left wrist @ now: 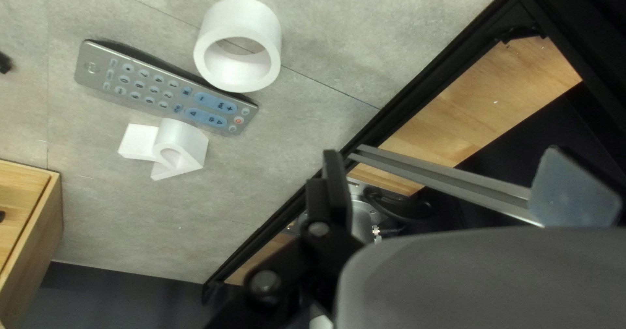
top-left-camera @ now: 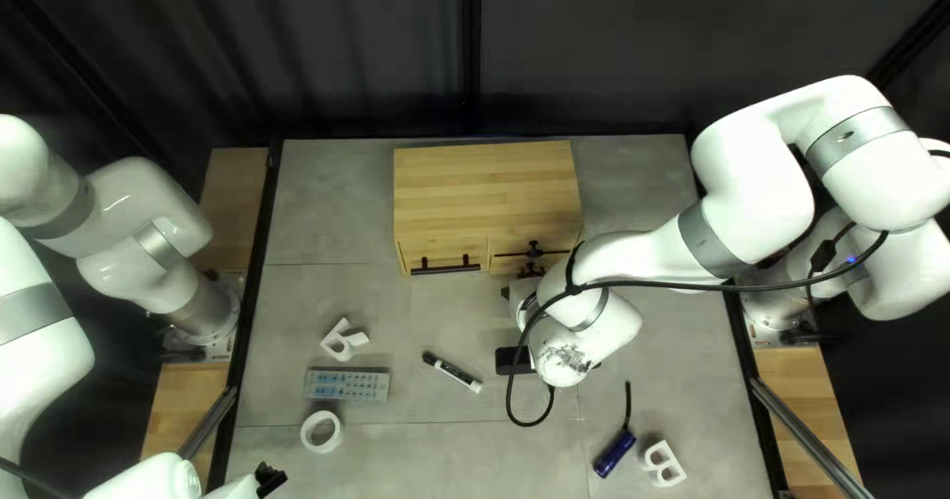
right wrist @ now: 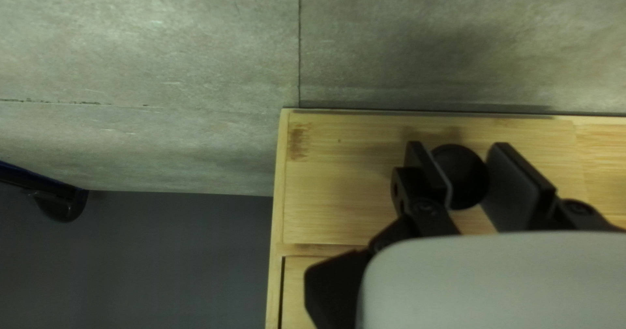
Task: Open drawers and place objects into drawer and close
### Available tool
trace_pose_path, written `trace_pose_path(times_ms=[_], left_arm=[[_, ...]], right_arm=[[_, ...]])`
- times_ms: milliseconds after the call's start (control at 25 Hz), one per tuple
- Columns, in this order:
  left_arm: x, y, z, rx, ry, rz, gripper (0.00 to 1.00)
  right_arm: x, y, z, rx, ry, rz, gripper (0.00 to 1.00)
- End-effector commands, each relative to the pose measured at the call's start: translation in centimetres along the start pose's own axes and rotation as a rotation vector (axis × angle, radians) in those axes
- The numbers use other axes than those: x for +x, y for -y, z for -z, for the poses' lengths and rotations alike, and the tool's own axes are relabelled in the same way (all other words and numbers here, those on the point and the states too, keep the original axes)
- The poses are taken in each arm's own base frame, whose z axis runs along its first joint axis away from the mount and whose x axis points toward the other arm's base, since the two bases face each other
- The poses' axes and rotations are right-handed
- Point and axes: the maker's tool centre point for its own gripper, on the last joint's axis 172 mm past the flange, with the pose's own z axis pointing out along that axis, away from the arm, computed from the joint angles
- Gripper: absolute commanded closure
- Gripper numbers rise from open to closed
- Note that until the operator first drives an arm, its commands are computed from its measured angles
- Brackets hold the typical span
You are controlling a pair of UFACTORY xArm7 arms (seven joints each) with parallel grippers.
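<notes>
My right gripper (top-left-camera: 534, 254) is at the right drawer front of the wooden cabinet (top-left-camera: 485, 187). In the right wrist view, this gripper (right wrist: 468, 172) is shut on a round black knob (right wrist: 462, 176) against the cabinet (right wrist: 345, 179). My left gripper (top-left-camera: 272, 479) is near the table's front left; in its wrist view the gripper (left wrist: 450, 182) stands open and holds nothing. Ahead lie the white letter R (left wrist: 175, 148), the remote (left wrist: 156, 89) and the white roll (left wrist: 225, 78). A marker (top-left-camera: 453, 371), flashlight (top-left-camera: 615, 454) and white letter B (top-left-camera: 664, 463) lie apart on the table.
The left drawer's bar handle (top-left-camera: 444, 266) faces the table's near side. My right forearm (top-left-camera: 643, 262) and its black cable span the table's right half. A metal rail (left wrist: 450, 179) runs beside the table's left edge, behind the open left gripper.
</notes>
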Motion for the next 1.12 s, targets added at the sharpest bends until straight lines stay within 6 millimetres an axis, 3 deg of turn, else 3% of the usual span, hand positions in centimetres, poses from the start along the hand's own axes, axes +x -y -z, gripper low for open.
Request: trace_pose_path(times_ms=[40,1120], left_arm=[[0.0,0.0,0.0,0.0,0.0,0.0,0.0],[0.0,0.0,0.0,0.0,0.0,0.0,0.0]], right_arm=[[0.15,-0.06,0.11,0.0,0.001,0.002,0.96],[0.48,-0.77,0.32,-0.006,-0.009,0.006,0.97]])
